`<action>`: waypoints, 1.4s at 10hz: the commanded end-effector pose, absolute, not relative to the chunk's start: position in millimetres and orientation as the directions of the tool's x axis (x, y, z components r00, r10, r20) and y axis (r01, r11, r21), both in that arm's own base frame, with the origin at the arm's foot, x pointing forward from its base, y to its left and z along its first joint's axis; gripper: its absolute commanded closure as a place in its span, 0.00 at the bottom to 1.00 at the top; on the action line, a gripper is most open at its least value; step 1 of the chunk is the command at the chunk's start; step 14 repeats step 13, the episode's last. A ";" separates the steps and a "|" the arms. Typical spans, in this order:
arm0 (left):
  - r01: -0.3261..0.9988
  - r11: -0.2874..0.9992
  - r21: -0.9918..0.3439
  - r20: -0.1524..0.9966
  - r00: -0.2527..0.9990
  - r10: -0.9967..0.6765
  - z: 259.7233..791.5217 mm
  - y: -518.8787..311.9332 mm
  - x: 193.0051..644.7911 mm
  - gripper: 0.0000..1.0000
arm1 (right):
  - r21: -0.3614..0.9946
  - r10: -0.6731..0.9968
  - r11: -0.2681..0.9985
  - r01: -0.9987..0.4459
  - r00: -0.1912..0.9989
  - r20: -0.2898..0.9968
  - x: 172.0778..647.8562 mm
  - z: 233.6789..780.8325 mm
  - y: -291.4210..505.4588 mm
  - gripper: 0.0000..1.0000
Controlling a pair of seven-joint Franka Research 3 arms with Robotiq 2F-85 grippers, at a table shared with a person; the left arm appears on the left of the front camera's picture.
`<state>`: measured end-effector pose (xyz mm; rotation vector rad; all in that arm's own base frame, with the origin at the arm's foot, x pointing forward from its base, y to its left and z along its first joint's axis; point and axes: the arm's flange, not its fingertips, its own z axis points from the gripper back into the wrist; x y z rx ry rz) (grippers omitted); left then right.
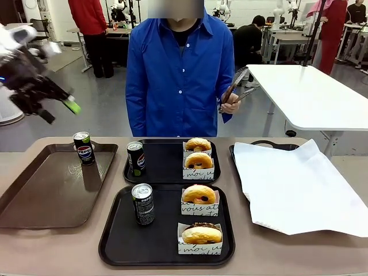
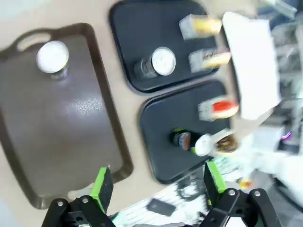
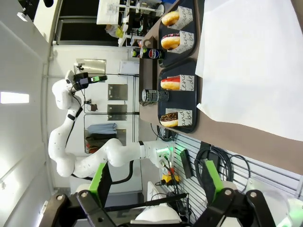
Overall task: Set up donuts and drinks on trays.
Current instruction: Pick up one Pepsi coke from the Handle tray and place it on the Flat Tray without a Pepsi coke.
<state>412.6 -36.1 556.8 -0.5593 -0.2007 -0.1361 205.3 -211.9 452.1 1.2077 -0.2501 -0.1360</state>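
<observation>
Two black trays lie mid-table, the far one (image 1: 167, 164) (image 2: 151, 28) and the near one (image 1: 161, 238) (image 2: 165, 118). Each holds two sleeved donuts (image 1: 198, 160) (image 1: 199, 195) (image 2: 219, 109) (image 3: 170, 83) and one upright can (image 1: 136, 158) (image 1: 143, 203) (image 2: 158, 64). A third can (image 1: 84, 148) (image 2: 53, 56) stands on the brown tray. My left gripper (image 1: 60, 112) (image 2: 158, 182) hangs open and empty, high above the table's left side. Also open and empty, my right gripper (image 3: 156, 182) looks along the table from beyond the white paper.
A long brown tray (image 1: 46, 190) (image 2: 61, 132) lies at the left. A tray covered by white paper (image 1: 299, 184) (image 3: 251, 61) lies at the right. A person in a blue shirt stands at the far side with tongs (image 1: 233, 92) in one hand.
</observation>
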 end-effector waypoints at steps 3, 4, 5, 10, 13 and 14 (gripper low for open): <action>0.014 0.571 -0.821 0.087 0.991 0.102 480.4 71.4 404.8 0.00 | 0.940 -0.235 0.336 -0.053 0.962 0.138 205.2 452.4 -212.0 0.00; 0.074 0.572 -0.817 0.146 0.986 0.081 464.6 90.2 396.2 0.00 | 0.940 -0.235 0.336 -0.053 0.962 0.138 205.2 452.4 -212.0 0.00; 0.114 0.538 -0.835 0.179 0.981 0.071 454.8 106.3 386.3 0.00 | 0.940 -0.235 0.336 -0.053 0.962 0.138 205.2 452.4 -212.0 0.00; 0.195 0.469 -0.861 0.282 0.951 0.123 431.0 167.6 355.7 0.00 | 0.940 -0.235 0.336 -0.053 0.962 0.138 205.2 452.4 -212.0 0.00; 0.171 0.491 -0.854 0.262 0.957 0.124 432.9 170.6 351.9 0.00 | 0.940 -0.235 0.336 -0.053 0.962 0.138 205.2 452.4 -212.0 0.00; 0.171 0.491 -0.854 0.262 0.957 0.124 432.9 170.6 351.9 0.00 | 0.940 -0.235 0.336 -0.053 0.962 0.138 205.2 452.4 -212.0 0.00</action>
